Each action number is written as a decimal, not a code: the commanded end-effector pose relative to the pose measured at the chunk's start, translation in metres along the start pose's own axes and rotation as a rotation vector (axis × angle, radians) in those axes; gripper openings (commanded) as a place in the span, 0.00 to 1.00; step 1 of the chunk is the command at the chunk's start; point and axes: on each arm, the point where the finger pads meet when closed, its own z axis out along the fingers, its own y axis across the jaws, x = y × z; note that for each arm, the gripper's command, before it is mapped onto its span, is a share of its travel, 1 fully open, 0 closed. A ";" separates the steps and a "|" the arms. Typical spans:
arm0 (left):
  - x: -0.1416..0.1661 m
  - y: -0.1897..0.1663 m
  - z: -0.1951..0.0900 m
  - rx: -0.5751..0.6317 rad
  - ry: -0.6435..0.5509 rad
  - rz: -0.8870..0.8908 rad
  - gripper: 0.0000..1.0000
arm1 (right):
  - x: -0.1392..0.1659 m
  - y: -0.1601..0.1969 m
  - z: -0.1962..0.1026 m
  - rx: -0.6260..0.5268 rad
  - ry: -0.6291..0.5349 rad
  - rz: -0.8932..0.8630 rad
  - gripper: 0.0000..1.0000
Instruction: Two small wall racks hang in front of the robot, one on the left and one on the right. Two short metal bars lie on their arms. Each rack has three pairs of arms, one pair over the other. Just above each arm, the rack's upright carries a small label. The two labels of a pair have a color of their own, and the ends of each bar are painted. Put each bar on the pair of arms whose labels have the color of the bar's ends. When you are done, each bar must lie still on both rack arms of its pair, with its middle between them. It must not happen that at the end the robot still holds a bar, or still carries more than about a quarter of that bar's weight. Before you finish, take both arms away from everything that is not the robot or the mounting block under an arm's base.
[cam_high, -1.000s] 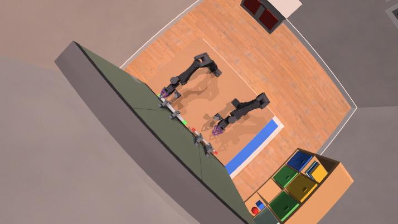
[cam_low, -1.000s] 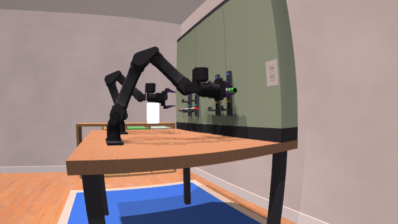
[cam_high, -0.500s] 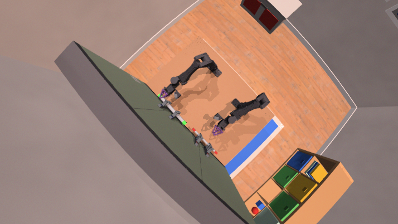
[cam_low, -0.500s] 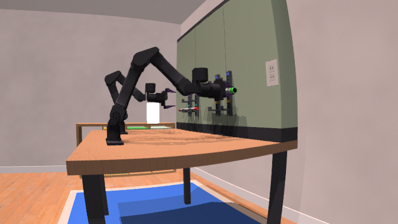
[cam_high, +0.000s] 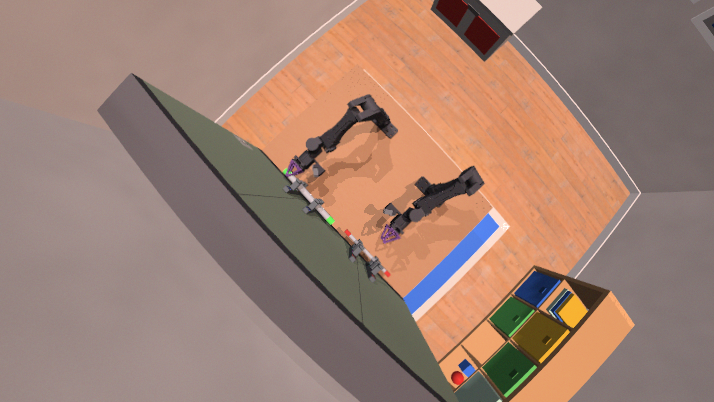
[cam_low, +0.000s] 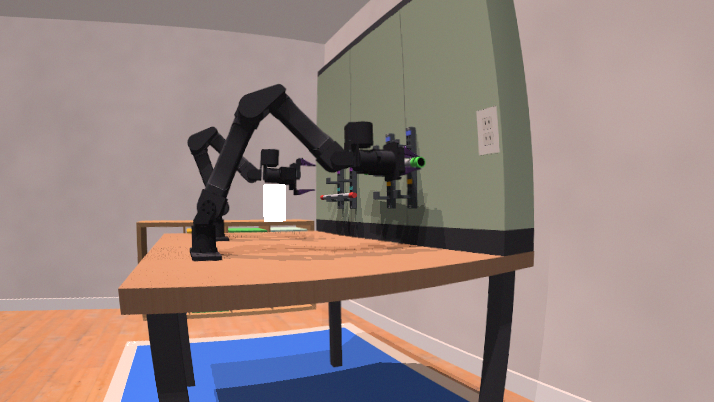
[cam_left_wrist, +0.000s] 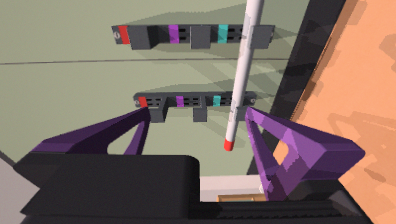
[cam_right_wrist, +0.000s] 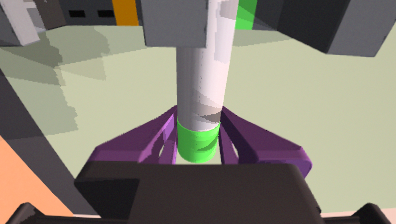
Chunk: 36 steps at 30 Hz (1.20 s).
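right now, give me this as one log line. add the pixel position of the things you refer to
right hand (cam_high: 292, 169) (cam_low: 408, 161) (cam_right_wrist: 199, 106): shut on green-ended bar (cam_high: 323, 212) (cam_low: 417, 162) (cam_right_wrist: 202, 90) | left hand (cam_high: 390, 234) (cam_low: 307, 177) (cam_left_wrist: 198, 111): open, empty | red-ended bar (cam_high: 367, 253) (cam_low: 336, 196) (cam_left_wrist: 241, 80): on lowest arms (cam_left_wrist: 262, 40)

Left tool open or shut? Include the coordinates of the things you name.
Open. The left tool (cam_high: 390, 236) (cam_low: 314, 177) (cam_left_wrist: 197, 112) has its fingers spread wide; the red-ended bar (cam_high: 354, 240) (cam_low: 338, 196) (cam_left_wrist: 242, 75) lies ungripped beyond them.

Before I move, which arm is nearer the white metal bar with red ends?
Left. The left arm faces that bar, jaws open short of it; the right arm is farther off, jaws closed on the green-ended white metal bar.
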 end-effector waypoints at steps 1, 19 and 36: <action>0.004 0.012 -0.002 -0.030 0.006 -0.005 1.00 | -0.003 0.010 0.001 -0.018 -0.005 0.033 0.24; 0.004 0.012 -0.002 -0.030 0.006 -0.005 1.00 | -0.003 0.010 0.001 -0.018 -0.005 0.034 0.60; 0.004 0.012 -0.002 -0.030 0.006 -0.005 1.00 | -0.003 0.010 0.001 -0.019 -0.003 0.033 0.93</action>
